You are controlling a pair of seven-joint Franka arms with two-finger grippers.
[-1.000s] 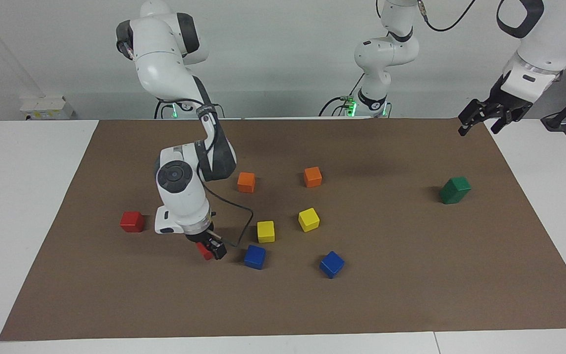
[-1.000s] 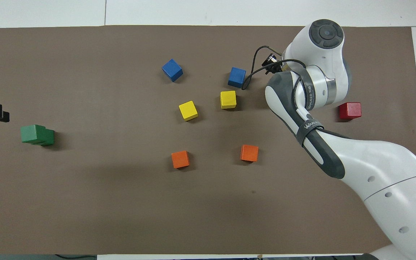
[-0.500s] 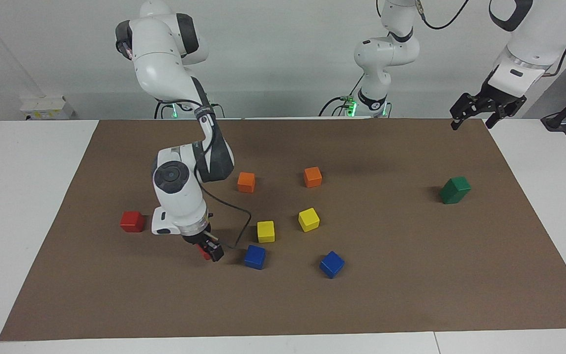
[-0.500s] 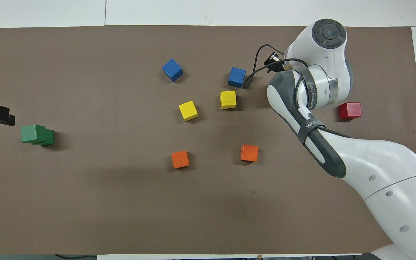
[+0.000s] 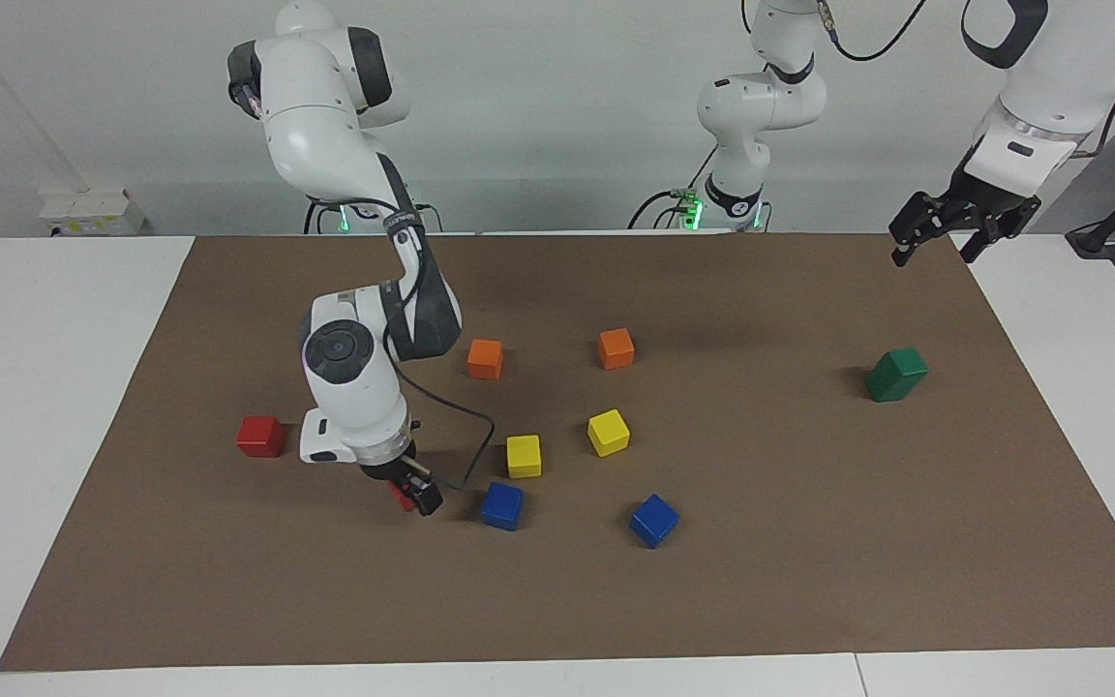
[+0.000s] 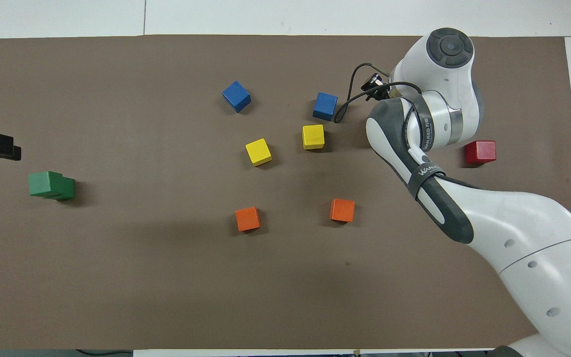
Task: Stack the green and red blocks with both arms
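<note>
Right gripper (image 5: 413, 498) low over brown mat (image 5: 809, 581), beside blue cube (image 5: 501, 505); small glossy red cube (image 5: 405, 496) between fingers, grip itself unclear; second red cube (image 5: 260, 437) near mat edge at right arm's end; left gripper (image 5: 940, 232) raised, waiting over mat corner, fingers spread, empty; two dark green cubes (image 5: 896, 375) stacked, well apart from rest; bare mat around stack.

The right arm (image 5: 364, 319) bends steeply down at the facing view's centre-left, its right gripper (image 5: 414, 494) low. The left gripper (image 5: 940, 232) hangs raised at upper right, fingers spread.
</note>
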